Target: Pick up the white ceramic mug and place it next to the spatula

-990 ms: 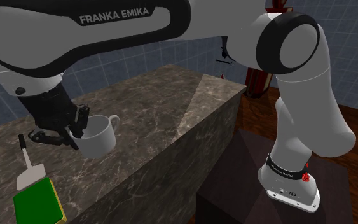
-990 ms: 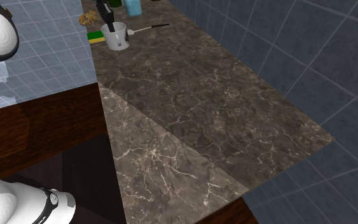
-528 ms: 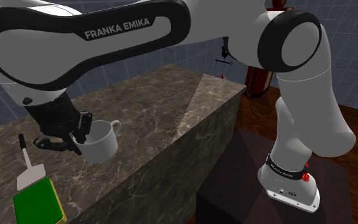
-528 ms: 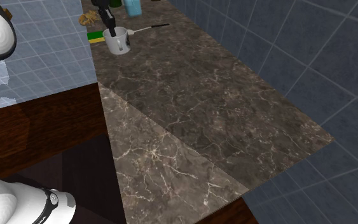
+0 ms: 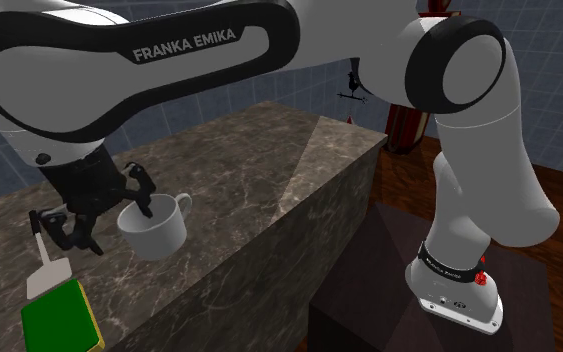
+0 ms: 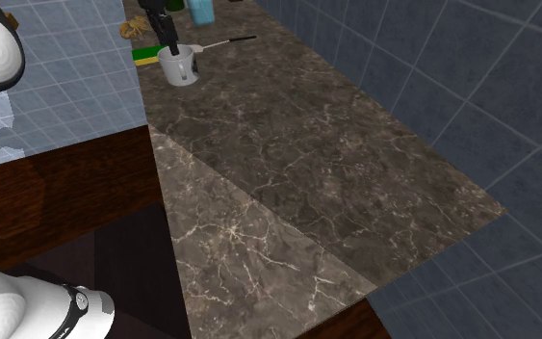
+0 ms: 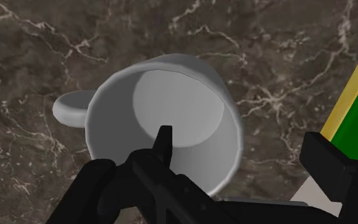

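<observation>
Here, the white mug (image 5: 157,228) stands upright on the dark marbled counter (image 5: 259,170). It is near the spatula (image 5: 45,268), whose pale blade lies just beside a green sponge (image 5: 61,315) with a yellow edge. The gripper (image 5: 109,225) hangs over the mug with its fingers (image 7: 163,143) spread apart, straddling the cup's wall on the spatula side. One finger reaches down inside the cup, close to the inner wall. The other stands outside, apart from the mug and near the spatula's pale blade. Neither finger clasps the mug. The mug's own handle points away from the spatula. In the second exterior view, mug, spatula and sponge sit together at the counter's far end.
</observation>
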Motion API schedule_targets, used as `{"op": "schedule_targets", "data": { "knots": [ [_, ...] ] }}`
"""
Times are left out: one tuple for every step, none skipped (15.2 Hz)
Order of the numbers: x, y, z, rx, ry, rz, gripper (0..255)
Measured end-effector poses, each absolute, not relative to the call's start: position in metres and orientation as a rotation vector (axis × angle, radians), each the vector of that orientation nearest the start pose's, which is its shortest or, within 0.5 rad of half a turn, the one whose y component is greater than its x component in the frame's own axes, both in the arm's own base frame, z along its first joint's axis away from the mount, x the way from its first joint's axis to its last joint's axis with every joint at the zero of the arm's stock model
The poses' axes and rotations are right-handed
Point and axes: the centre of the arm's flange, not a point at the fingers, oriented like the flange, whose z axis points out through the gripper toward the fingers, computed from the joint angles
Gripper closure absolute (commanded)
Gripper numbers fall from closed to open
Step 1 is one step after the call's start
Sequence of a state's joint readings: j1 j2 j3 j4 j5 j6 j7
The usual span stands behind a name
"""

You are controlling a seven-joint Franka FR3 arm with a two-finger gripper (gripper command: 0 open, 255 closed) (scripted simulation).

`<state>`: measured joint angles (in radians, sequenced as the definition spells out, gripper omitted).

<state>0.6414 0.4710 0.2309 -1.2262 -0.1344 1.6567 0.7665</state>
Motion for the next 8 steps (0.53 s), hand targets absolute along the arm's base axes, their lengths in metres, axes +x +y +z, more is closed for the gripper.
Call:
{"op": "schedule_targets", "data": {
  "knots": [
    [0.480, 0.497, 0.506, -3.179, -0.153, -0.002, 0],
    [0.479, 0.498, 0.511, -3.179, -0.153, -0.003, 0],
    [0.479, 0.499, 0.522, -3.178, -0.154, -0.004, 0],
    [0.481, 0.498, 0.534, -3.178, -0.154, -0.004, 0],
    [0.481, 0.498, 0.547, -3.178, -0.153, -0.005, 0],
    [0.480, 0.499, 0.551, -3.178, -0.153, -0.005, 0],
    [0.480, 0.499, 0.554, -3.179, -0.153, -0.004, 0],
    [0.480, 0.499, 0.555, -3.179, -0.153, -0.003, 0]
  ]
}}
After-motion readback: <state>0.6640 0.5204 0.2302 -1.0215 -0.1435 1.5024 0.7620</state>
